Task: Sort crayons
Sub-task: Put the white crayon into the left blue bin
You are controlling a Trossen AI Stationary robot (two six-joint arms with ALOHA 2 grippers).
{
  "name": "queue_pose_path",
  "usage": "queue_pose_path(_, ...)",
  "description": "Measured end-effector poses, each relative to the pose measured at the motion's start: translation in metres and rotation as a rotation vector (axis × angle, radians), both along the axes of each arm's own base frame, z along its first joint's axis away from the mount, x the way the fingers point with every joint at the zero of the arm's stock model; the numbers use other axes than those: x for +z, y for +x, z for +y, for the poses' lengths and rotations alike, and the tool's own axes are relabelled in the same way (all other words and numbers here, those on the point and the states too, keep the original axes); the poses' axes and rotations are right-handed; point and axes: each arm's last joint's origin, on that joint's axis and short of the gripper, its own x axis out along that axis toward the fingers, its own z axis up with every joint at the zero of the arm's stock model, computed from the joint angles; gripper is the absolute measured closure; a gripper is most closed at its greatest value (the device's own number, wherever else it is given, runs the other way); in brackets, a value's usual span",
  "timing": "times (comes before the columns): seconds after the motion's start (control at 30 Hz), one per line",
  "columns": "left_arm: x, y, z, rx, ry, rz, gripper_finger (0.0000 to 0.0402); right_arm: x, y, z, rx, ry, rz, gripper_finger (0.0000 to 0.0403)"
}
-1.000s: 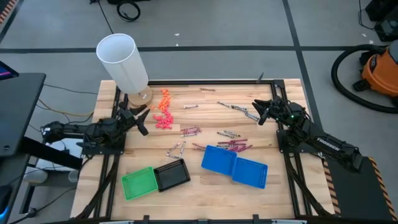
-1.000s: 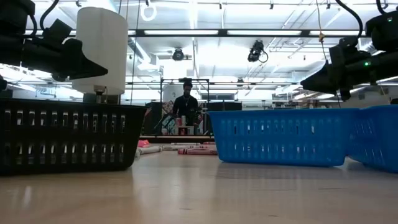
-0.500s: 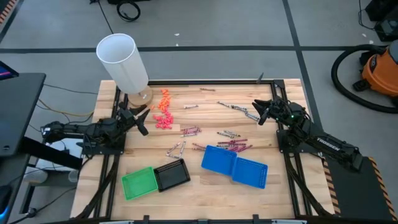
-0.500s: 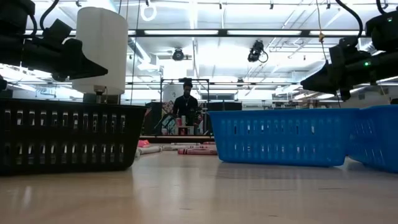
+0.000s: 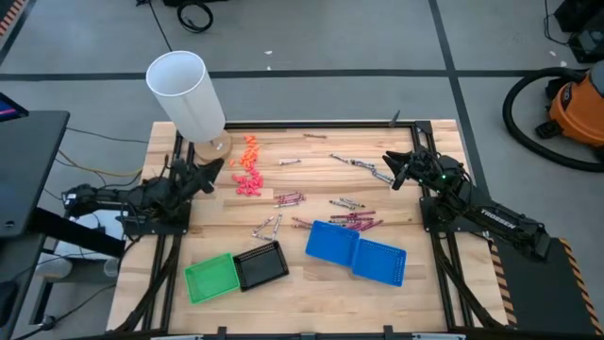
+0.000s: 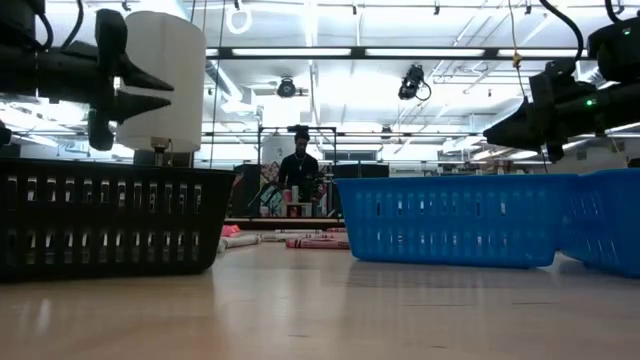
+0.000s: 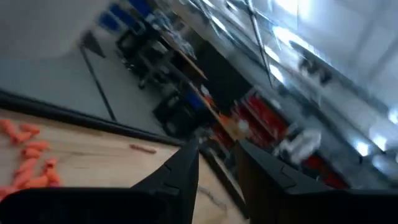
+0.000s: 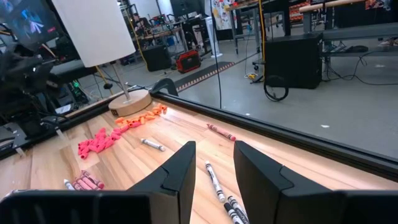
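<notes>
You are hovering the right end effector (image 5: 390, 172), narrowly parted and empty, above the crayons (image 5: 357, 223); descend squarely over one.

The grey floor (image 5: 330, 47) carries taped lines, and an orange vacuum cleaner (image 5: 576, 104) stands beside the wooden desk (image 5: 311, 283). Rows of ceiling lights (image 6: 330, 52) illuminate the workshop, where a person (image 6: 298, 170) stands at the far end.

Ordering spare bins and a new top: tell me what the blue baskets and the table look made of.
Blue baskets: apparently moulded plastic, with an even saturated colour and slotted lattice walls clear in the low view; the finish looks fairly matte. Table: pale wood, probably butcher-block style, with long plank seams and grain, edged by a dark, likely metal frame.
</notes>
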Motion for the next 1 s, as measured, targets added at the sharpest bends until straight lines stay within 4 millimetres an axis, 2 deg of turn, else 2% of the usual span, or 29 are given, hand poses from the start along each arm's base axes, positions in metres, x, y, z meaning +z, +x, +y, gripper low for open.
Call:
queue_pose_path(0.13,-0.001,-0.005,0.008,0.241,0.015,0.067,0.0288,0.000,0.000,0.000,0.000,0.000,0.000,0.0285)
queue_pose_path(0.23,-0.001,-0.006,0.010,0.305,0.030,0.095,0.0288,0.000,0.000,0.000,0.000,0.000,0.000,0.0285)
queue_pose_path(0.4,0.002,-0.007,0.012,0.319,0.035,0.068,0.0288,0.000,0.000,0.000,0.000,-0.001,-0.001,0.0285)
queue_pose_path(0.57,0.008,-0.009,0.013,0.318,-0.069,-0.137,0.0288,0.000,0.000,0.000,0.000,-0.001,-0.002,0.0285)
queue_pose_path(0.73,0.012,-0.010,0.013,0.289,-0.106,-0.238,0.0288,0.001,0.000,0.000,0.000,-0.009,-0.011,0.0285)
queue_pose_path(0.9,0.013,-0.010,0.013,0.276,-0.142,-0.298,0.0288,0.012,0.000,0.000,0.000,-0.070,-0.104,0.0285)
queue_pose_path(1.0,0.013,-0.010,0.013,0.258,-0.180,-0.350,0.0288,0.022,-0.001,0.001,0.005,-0.063,-0.242,0.0285)
